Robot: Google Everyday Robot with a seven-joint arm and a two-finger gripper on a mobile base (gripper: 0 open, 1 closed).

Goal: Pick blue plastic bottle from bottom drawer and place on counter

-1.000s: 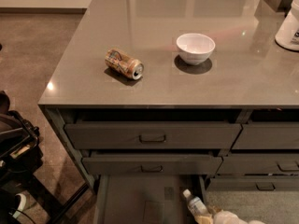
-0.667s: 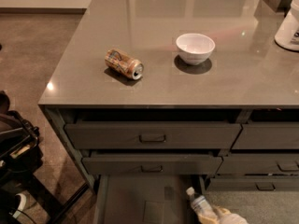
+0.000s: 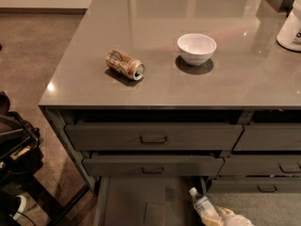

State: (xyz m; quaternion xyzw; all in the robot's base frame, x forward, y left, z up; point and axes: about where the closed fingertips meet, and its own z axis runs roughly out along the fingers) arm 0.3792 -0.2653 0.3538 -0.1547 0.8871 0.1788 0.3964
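Note:
The blue plastic bottle (image 3: 202, 204), clear with a white cap, is held tilted at the open bottom drawer's right side, cap pointing up-left. My gripper (image 3: 215, 215), cream-coloured, comes in from the bottom edge and is closed around the bottle's lower end; most of the gripper is cut off by the frame. The glossy grey-brown counter (image 3: 155, 18) spreads above the drawers.
A tan soda can (image 3: 125, 64) lies on its side on the counter, with a white bowl (image 3: 196, 48) to its right. A large white jug (image 3: 291, 25) stands at the far right edge. Two shallower handled drawers (image 3: 153, 136) sit above the open one. Black equipment (image 3: 14, 149) stands on the floor at left.
The bottle and my gripper have shifted together slightly up and to the right. Nothing on the counter has moved.

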